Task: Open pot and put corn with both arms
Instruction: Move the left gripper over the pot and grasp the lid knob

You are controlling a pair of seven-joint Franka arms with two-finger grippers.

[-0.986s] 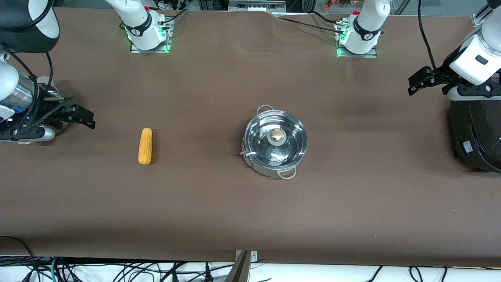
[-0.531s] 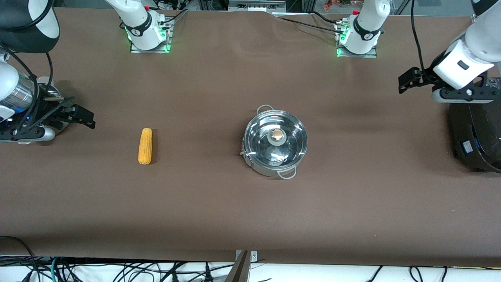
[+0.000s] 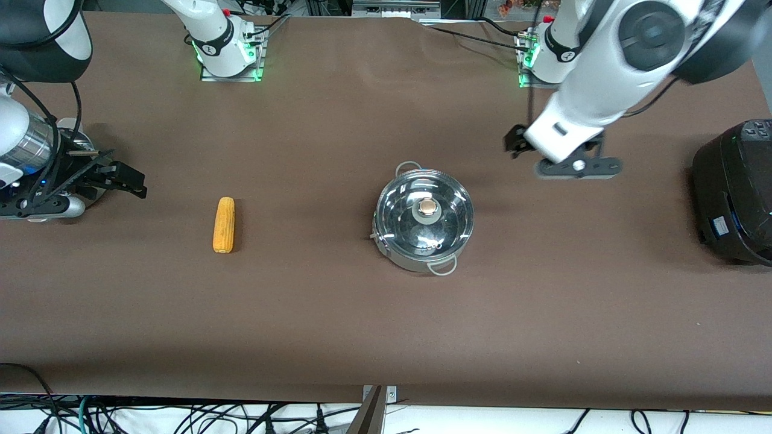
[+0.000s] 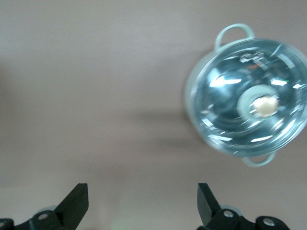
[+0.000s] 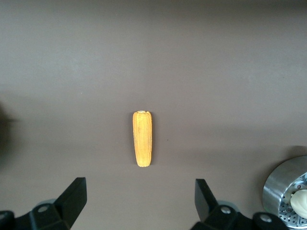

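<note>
The left hand (image 3: pixel 514 142) hangs in the air with its fingers (image 4: pixel 76 203) spread wide and empty, over bare brown surface (image 3: pixel 338 313) just beside the stainless-steel pot (image 3: pixel 424 219), toward the left arm's end. The pot sits mid-surface with its glass lid (image 4: pixel 249 98) on, the brass-coloured knob (image 3: pixel 427 207) at the centre.

The right hand (image 3: pixel 123 179) waits at the right arm's end, fingers (image 5: pixel 74 196) wide apart and holding nothing. The corn cob (image 3: pixel 224 225) lies flat near this hand, between it and the pot, touching neither. Below and to one side of the right hand stands a perforated steamer basket (image 5: pixel 283 184) with a white bun (image 5: pixel 299 201). A black appliance (image 3: pixel 733 193) stands at the left arm's end.
</note>
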